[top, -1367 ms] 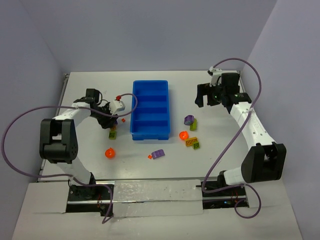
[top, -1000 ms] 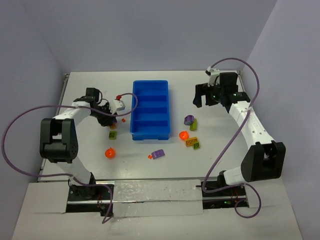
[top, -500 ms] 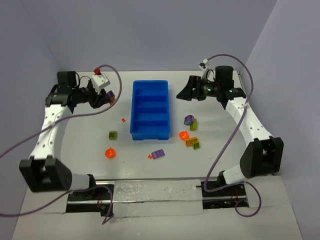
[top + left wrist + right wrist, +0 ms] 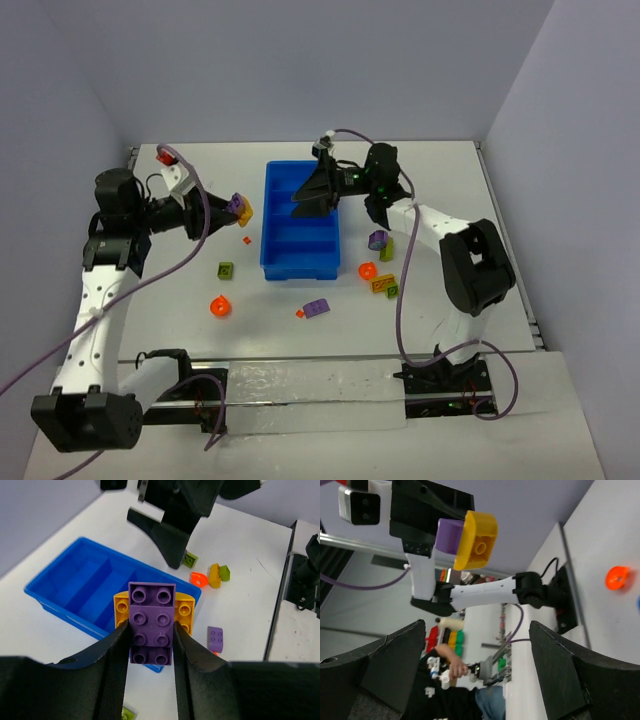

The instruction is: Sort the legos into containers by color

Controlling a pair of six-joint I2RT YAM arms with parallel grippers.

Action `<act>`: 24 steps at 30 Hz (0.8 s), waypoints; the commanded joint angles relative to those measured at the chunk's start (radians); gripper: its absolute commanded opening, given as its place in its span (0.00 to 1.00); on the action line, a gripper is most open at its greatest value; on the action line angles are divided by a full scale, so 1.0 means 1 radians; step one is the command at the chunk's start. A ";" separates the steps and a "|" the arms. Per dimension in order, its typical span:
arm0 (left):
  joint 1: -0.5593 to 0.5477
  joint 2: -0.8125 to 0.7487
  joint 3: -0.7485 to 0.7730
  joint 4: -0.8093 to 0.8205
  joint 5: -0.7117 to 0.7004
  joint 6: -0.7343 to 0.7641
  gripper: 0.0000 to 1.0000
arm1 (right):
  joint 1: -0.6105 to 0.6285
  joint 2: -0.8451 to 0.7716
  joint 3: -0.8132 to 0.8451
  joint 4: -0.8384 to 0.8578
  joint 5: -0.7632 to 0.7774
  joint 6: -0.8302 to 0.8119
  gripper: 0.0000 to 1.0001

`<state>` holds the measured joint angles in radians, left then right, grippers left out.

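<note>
My left gripper (image 4: 228, 206) is shut on a purple brick (image 4: 152, 615) stuck to a yellow brick (image 4: 186, 611). It holds the pair (image 4: 240, 208) in the air just left of the blue tray (image 4: 272, 228), whose four compartments look empty. In the left wrist view the gripper (image 4: 151, 639) pinches the purple brick's sides. My right gripper (image 4: 301, 204) is open and empty above the tray, pointing left. Its wrist view (image 4: 475, 680) looks at the held pair (image 4: 470, 539). Loose legos lie on both sides of the tray.
Left of the tray lie a lime brick (image 4: 226, 269), an orange round piece (image 4: 218, 306) and a tiny orange bit (image 4: 246, 240). Near the tray's front and right lie a purple brick (image 4: 317, 308), an orange round piece (image 4: 366, 270), a yellow-green cluster (image 4: 385, 286) and a purple-and-lime pair (image 4: 380, 243).
My left arm has lifted off the table and carried the purple-yellow pair toward the tray. My right arm has swung left from the far right to over the tray.
</note>
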<state>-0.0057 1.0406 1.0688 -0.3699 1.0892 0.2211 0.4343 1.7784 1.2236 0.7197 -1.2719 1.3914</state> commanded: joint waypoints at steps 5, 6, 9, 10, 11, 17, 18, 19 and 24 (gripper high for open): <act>-0.030 -0.204 -0.135 0.241 0.034 -0.084 0.00 | 0.092 0.039 0.039 0.367 -0.041 0.318 0.84; -0.037 -0.220 -0.167 0.285 0.029 -0.100 0.00 | 0.104 0.049 0.043 0.384 -0.045 0.336 0.82; -0.057 -0.233 -0.198 0.325 0.021 -0.126 0.00 | 0.124 0.075 0.060 0.439 -0.053 0.397 0.78; -0.063 -0.232 -0.199 0.328 0.020 -0.128 0.00 | 0.130 0.076 0.066 0.453 -0.054 0.400 0.78; -0.070 -0.231 -0.200 0.335 0.015 -0.131 0.00 | 0.141 0.082 0.078 0.458 -0.056 0.410 0.77; -0.118 -0.220 -0.199 0.357 -0.012 -0.140 0.00 | 0.172 0.106 0.093 0.461 -0.057 0.432 0.74; -0.128 -0.218 -0.201 0.359 -0.015 -0.141 0.00 | 0.175 0.116 0.099 0.461 -0.057 0.433 0.73; -0.139 -0.216 -0.202 0.361 -0.020 -0.142 0.00 | 0.178 0.124 0.107 0.461 -0.058 0.434 0.73; -0.181 -0.202 -0.203 0.361 -0.051 -0.157 0.00 | 0.186 0.150 0.142 0.468 -0.066 0.443 0.68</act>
<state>-0.1614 0.8316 0.8604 -0.0605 1.0632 0.0859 0.6120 1.9153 1.3081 1.1195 -1.3290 1.8181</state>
